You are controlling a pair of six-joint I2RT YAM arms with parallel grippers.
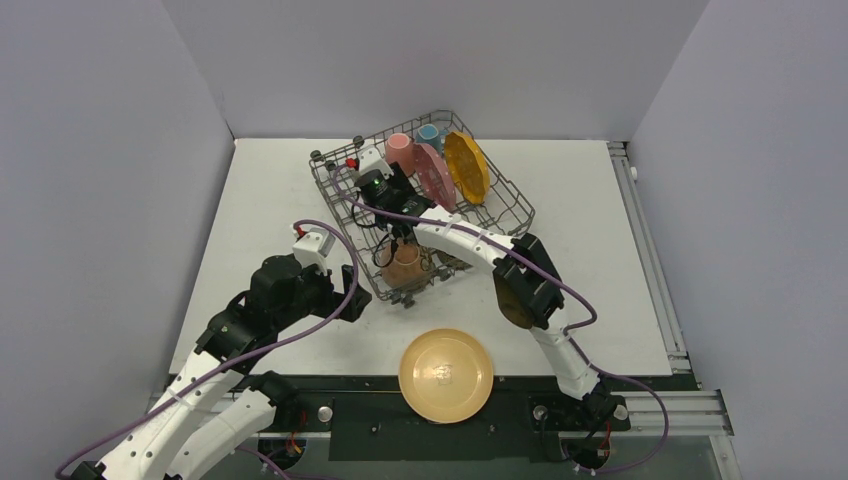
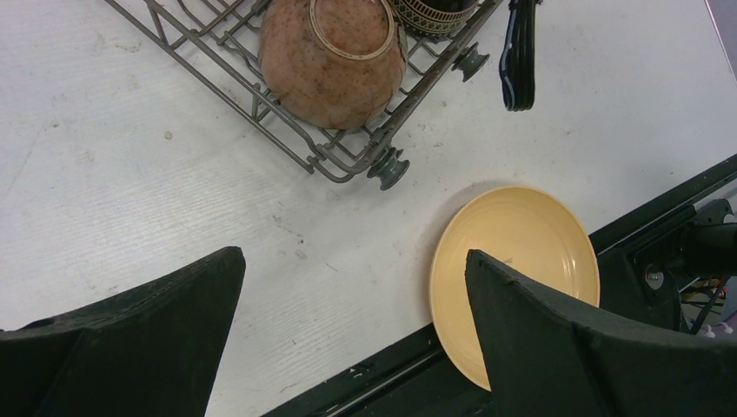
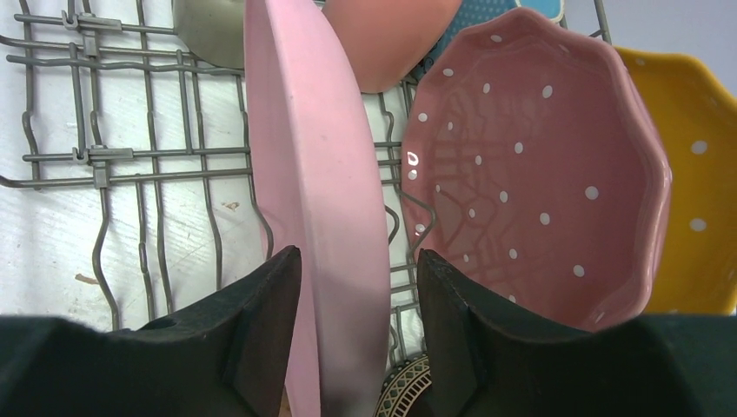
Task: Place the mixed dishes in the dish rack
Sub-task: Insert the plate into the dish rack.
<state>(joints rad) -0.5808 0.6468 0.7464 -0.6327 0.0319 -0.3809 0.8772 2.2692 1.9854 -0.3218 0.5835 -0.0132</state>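
One terracotta bowl (image 2: 330, 61) in the corner of the dish rack (image 2: 388, 167)

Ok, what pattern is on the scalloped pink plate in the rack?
The scalloped pink plate has small white dots all over; the right wrist view shows it best.

The rack (image 1: 505, 205) sits in the middle of the bench (image 1: 270, 190). In its far end stand cups (image 1: 400, 150), with two upright plates (image 1: 466, 165) just right of them. A bowl (image 1: 406, 265) lies in its near corner. Before the rack, at the bench's near edge, lies a flat plate (image 1: 446, 375).
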